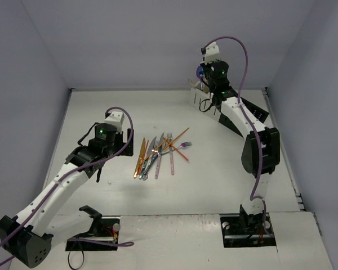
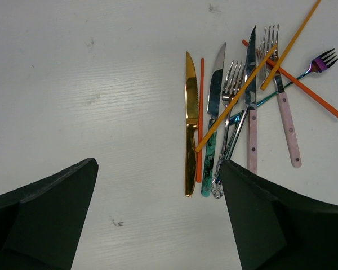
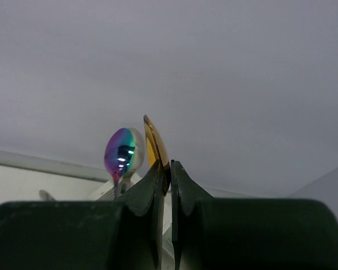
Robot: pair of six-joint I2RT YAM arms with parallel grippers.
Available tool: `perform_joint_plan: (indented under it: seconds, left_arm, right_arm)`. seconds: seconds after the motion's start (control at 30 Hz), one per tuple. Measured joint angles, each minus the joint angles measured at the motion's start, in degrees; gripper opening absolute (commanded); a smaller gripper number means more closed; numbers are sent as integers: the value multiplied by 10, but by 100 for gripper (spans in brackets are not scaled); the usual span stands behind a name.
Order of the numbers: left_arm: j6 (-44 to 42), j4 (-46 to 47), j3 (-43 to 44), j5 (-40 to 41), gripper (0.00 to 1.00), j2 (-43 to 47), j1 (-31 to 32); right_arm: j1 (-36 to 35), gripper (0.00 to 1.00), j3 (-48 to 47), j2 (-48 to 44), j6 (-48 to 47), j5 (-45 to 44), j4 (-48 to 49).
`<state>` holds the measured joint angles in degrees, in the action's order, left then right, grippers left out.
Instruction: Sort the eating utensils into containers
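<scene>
A pile of utensils [image 1: 160, 152] lies mid-table. The left wrist view shows a gold knife [image 2: 188, 124], a teal-handled knife [image 2: 210, 146], a pink-handled knife [image 2: 252, 140], a pink-handled fork [image 2: 287, 129], a purple fork [image 2: 325, 59] and thin orange pieces [image 2: 304, 93]. My left gripper [image 1: 114, 160] [image 2: 158, 163] is open and empty above bare table, left of the handles. My right gripper [image 1: 205, 76] [image 3: 170, 169] is shut on a gold spoon [image 3: 153, 143], held upright over the white container [image 1: 198, 94]. An iridescent spoon [image 3: 123, 152] stands beside it. The black container [image 1: 254, 112] is partly hidden by the right arm.
Grey walls close the table on the back and both sides. The containers sit at the back right by the wall. The arm bases [image 1: 248, 228] stand at the near edge.
</scene>
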<state>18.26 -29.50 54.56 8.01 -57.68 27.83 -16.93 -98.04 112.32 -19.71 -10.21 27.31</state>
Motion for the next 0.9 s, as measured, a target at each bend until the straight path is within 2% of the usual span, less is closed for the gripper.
perform_joint_plan:
  seconds: [0.23, 0.5, 0.77, 0.9]
  left_arm:
    - [13, -2, -15, 0, 88, 11, 0]
    - [13, -1, -18, -3, 88, -16, 0]
    - [4, 2, -19, -7, 88, -27, 0]
    - [-1, 3, -22, -8, 88, -27, 0]
  right_arm:
    - [1, 0, -24, 48, -34, -31, 67]
    - [4, 0, -45, 70, -29, -27, 102]
    - [4, 1, -3, 72, -24, -6, 111]
    - [3, 5, 11, 81, -25, 7, 106]
